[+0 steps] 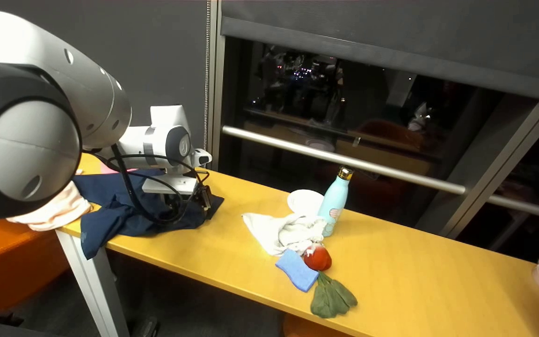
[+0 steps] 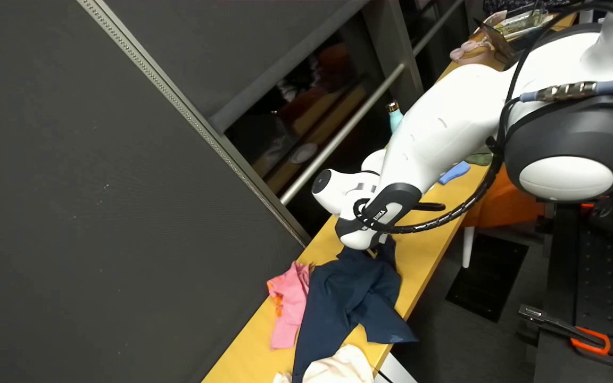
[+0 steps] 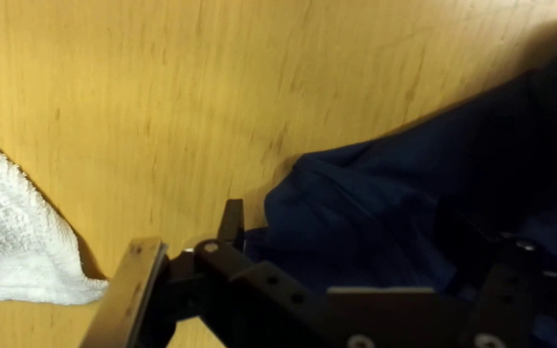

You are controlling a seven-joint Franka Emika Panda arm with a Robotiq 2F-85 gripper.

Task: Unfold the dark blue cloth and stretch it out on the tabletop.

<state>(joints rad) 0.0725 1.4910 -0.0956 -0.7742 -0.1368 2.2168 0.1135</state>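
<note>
The long, wood-grained yellow surface (image 1: 419, 281) carries the cloths and several smaller things. In both exterior views the white Panda arm (image 2: 445, 127) reaches over one end of it. Below the arm lies the dark blue cloth (image 2: 351, 292); it is wrinkled and partly bunched, and one corner hangs beyond the edge of the surface. Above this cloth is the gripper (image 3: 339, 212), whose jaws stand widely apart in the wrist view. The dark blue cloth shows between them, but I cannot tell if they touch it. The white towel (image 1: 286, 231) lies crumpled, apart from the dark blue cloth. The cream cloth (image 1: 63, 208) touches the dark blue cloth, and the pink-and-orange cloth (image 2: 290, 303) is just beside it. Next to the towel, a gold-capped turquoise bottle (image 1: 335, 201) stands upright, near a white round dish (image 1: 303, 201). On the nearer side are a bunch of green leaves (image 1: 331, 298), a blue sponge (image 1: 297, 270) and, the smallest, a red round object (image 1: 317, 258), of which I cannot tell the kind.
</note>
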